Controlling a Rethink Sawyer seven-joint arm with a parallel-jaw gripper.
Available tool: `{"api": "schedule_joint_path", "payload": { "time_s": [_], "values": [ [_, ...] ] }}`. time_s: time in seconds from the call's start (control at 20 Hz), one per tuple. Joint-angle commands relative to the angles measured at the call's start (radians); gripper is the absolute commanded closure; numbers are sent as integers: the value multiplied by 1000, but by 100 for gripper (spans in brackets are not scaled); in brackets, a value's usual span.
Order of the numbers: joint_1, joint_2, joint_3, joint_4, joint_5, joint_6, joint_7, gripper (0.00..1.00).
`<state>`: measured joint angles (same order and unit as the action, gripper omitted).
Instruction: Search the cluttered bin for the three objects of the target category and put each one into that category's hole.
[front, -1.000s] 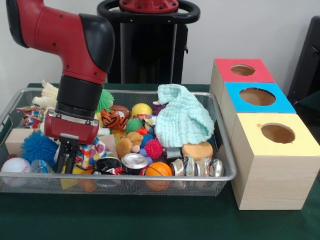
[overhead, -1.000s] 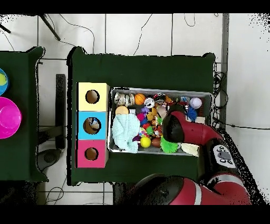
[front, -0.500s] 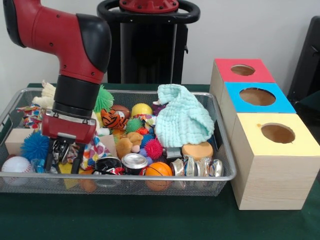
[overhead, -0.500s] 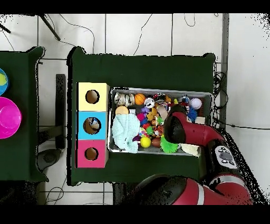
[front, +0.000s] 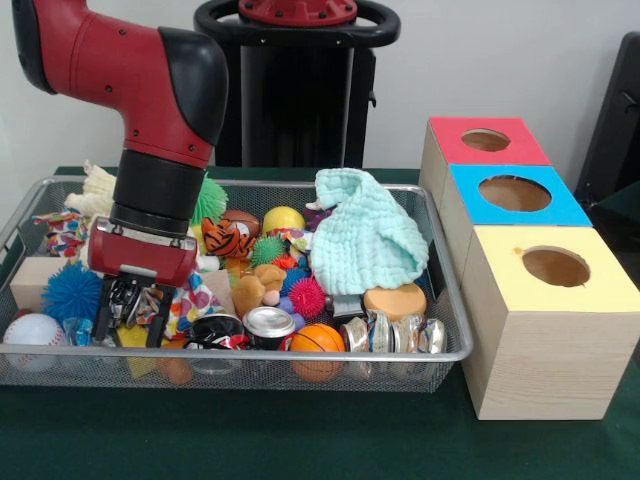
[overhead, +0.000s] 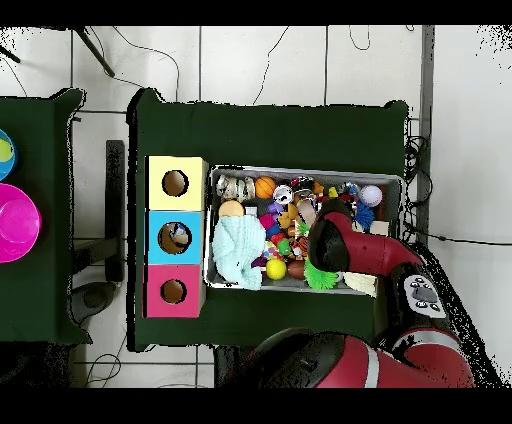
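Beside the baseball (front: 32, 330), the open hand (front: 127, 322) is down in the bin (front: 440, 352), seemingly searching; next, close on a bottle.

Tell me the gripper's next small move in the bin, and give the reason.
Probably lower a little and close. The gripper hangs open, fingers pointing down, at the near left end of the bin, between the blue spiky ball and the patterned cloth. Something clear with a blue label, possibly a bottle, lies just beside it; whether the fingers straddle it is unclear.
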<state>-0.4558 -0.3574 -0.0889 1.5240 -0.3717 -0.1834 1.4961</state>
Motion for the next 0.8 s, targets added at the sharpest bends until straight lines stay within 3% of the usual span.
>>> {"api": "schedule_joint_path", "payload": {
  "time_s": [0.05, 0.25, 0.55, 0.8],
  "values": [
    [-61, -40, 103, 78, -65, 192, 50, 0],
    [-60, -94, 94, 102, -69, 229, 39, 0],
    [-102, -156, 147, 130, -85, 310, 9, 0],
    [-115, -99, 152, 78, -121, 256, 20, 0]
  ]
}}
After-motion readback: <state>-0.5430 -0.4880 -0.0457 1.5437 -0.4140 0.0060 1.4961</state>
